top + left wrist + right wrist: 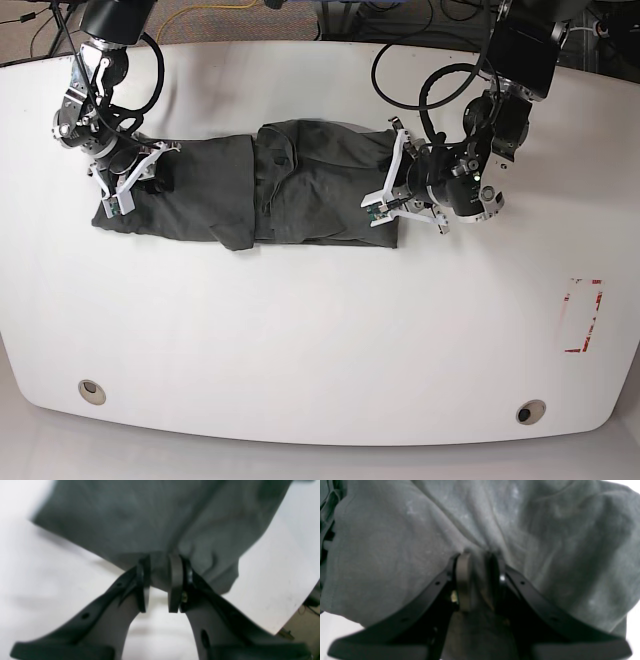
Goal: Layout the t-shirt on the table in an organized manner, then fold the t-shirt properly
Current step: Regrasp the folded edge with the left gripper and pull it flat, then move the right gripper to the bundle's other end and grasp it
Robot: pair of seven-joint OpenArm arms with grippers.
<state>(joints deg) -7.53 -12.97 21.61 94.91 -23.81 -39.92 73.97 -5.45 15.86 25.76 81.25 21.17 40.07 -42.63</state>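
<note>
The dark grey t-shirt [300, 180] lies as a long rumpled band across the far half of the white table [320, 350]. My left gripper [386, 188] is at the band's right end, my right gripper [133, 180] at its left end. In the left wrist view the left gripper [159, 582] is shut on an edge of the t-shirt [150, 517], with cloth pinched between the pads above the table [37, 580]. In the right wrist view the right gripper [477, 580] is likewise shut on a fold of the t-shirt [395, 542], which fills nearly the whole frame.
Two round grommet holes [91, 391] [530, 412] sit near the table's front edge. A red-and-white sticker [583, 317] is at the right. Cables run behind the far edge. The table's rounded edge [287, 615] shows well away from the left gripper.
</note>
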